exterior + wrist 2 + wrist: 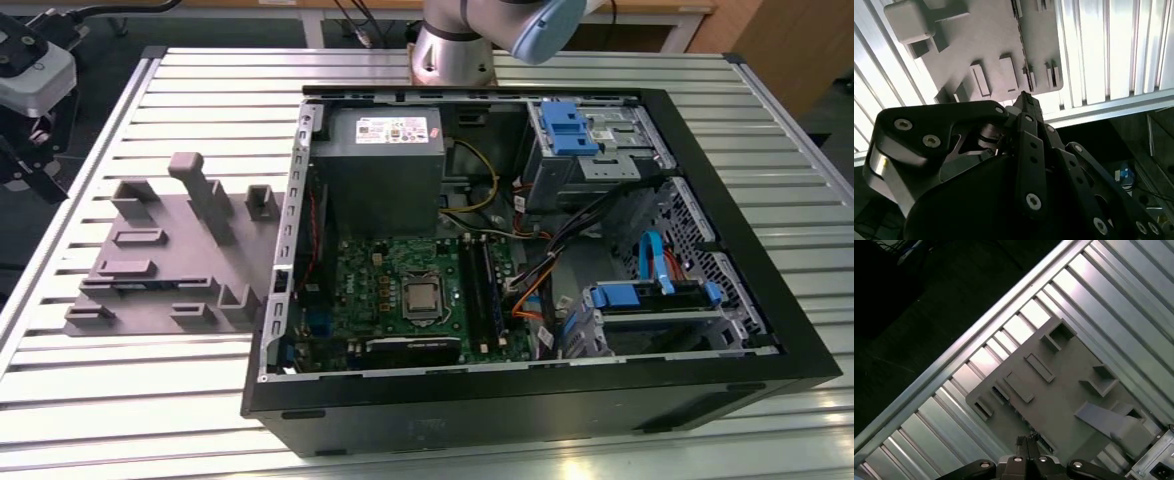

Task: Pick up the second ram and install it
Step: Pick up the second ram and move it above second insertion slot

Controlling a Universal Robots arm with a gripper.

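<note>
A thin dark stick, seen edge-on, sits in a long slot of the grey fixture tray [174, 250]; I take it for the second ram [134, 283]. Both wrist views look down on the tray from well above, with the ram [1020, 40] [1000, 393] lying in its slot as a dark line. My gripper [1026, 100] [1026, 441] hangs high over the tray, roughly in line with that slot and clear of it. Its fingers are shut together with nothing between them. In the open computer case, the black memory slots [478, 290] run beside the processor.
The open black computer case [534, 400] lies on the slatted metal table [160, 400], at the exterior view's right of the tray. A tall post rises from the tray. My white and black gripper hangs at the exterior view's far left. The arm's base [451, 50] is behind the case.
</note>
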